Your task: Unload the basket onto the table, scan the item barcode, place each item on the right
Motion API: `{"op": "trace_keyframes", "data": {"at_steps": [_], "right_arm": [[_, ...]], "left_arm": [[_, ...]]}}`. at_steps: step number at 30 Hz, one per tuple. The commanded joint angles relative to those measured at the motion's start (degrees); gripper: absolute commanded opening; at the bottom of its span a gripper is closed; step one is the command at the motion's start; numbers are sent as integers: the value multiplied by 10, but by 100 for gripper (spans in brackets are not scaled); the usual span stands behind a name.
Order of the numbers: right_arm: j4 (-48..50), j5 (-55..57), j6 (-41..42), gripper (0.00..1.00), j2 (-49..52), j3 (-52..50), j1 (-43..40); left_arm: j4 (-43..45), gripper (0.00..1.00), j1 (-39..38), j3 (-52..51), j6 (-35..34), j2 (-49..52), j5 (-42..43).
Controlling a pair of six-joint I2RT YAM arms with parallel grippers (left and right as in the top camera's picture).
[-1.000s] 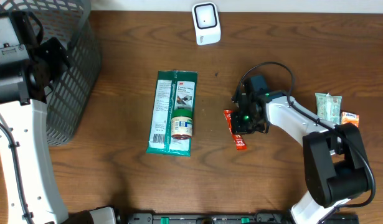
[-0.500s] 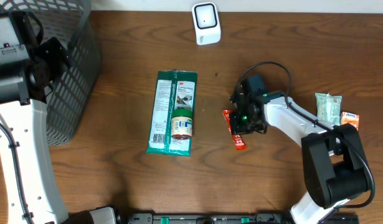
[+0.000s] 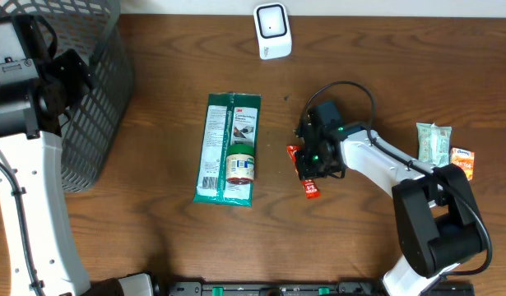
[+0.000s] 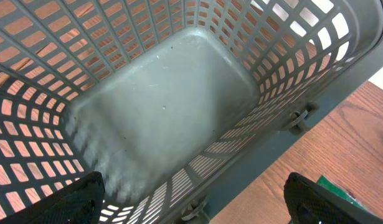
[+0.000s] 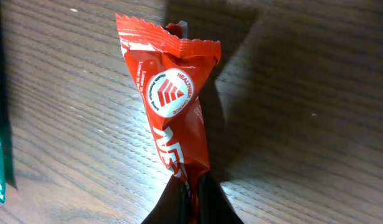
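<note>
- While the right gripper (image 3: 313,163) is pinching the red snack packet (image 3: 310,186) by its middle, the step in hand is judged to be carrying it up to the white scanner (image 3: 272,31).
- In the right wrist view the jaws are clamping tight on the packet's middle, and one end of the packet (image 5: 177,106) is sticking out ahead of the fingertips over the wooden table (image 5: 316,93).
- The face with the round logo is showing, with no barcode on it. The code is probably on a hidden face, though this cannot be confirmed.
- Whether the packet is already clearing the wood cannot be told.
- Advice: lift it clear first, then roll the wrist until the coded face is squarely facing the scanner window. Move slowly, since a mid-packet grip is likely to let the foil droop or twist.
- The packet is lying well apart from the scanner, on the robot's side of it and slightly toward the right arm.
- The left gripper (image 4: 197,202) is hanging wide open and empty over the grey basket (image 4: 291,56), far to the scanner's left.
</note>
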Motion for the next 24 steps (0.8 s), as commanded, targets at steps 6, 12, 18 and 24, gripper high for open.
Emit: {"op": "trace_keyframes", "data": {"at_steps": [6,12,18,24], "right_arm": [[1,2,-8,1,12,-8,8],[1,-2,-8,1,12,-8,8],[1,-2,-8,1,12,-8,8],[1,-34,-8,1,12,-8,8]], "left_arm": [[0,93,3,3,5,0,-7],[0,93,3,3,5,0,-7],[0,92,3,3,5,0,-7],[0,92,3,3,5,0,-7]]}}
